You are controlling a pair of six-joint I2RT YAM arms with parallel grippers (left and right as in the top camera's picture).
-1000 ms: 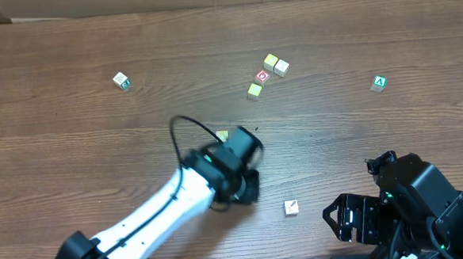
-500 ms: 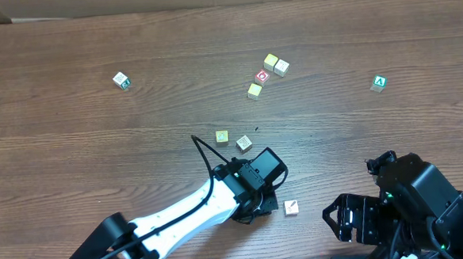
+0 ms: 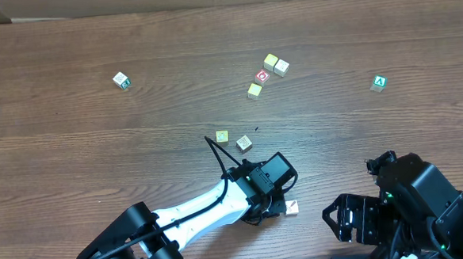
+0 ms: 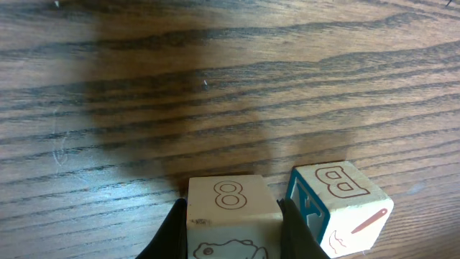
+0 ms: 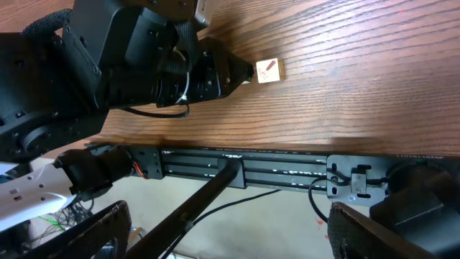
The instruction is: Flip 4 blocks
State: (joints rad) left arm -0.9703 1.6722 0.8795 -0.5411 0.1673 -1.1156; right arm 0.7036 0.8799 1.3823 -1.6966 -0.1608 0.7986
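So the block with an 8 on it (image 4: 228, 205) sits right between the fingers (image 4: 171, 234) of the left gripper (image 4: 231, 234). The jaws are pinched in on its two sides, so that one's held, down at the near middle of the table (image 3: 74, 153). From overhead you can't see it at all, since the gripper covers it. Just to its right is the B block (image 4: 338, 205), the one with the red-orange mark on its top face. It's right up against the outside of the right-hand finger, though I can't tell if they actually touch. A bit farther back and left of the gripper are a yellowish block (image 3: 222, 136) and a pale block (image 3: 244, 143), near each other but apart. Farther out there's the red-circle cube (image 3: 262, 76) with its yellow neighbours (image 3: 270, 62) clustered around it. The green A cube (image 3: 379, 82) is off on the far right, and a white-and-green cube (image 3: 120, 80) sits alone on the far left. The right gripper (image 5: 226, 208) is parked at the near right edge with its jaws spread wide and nothing in them.
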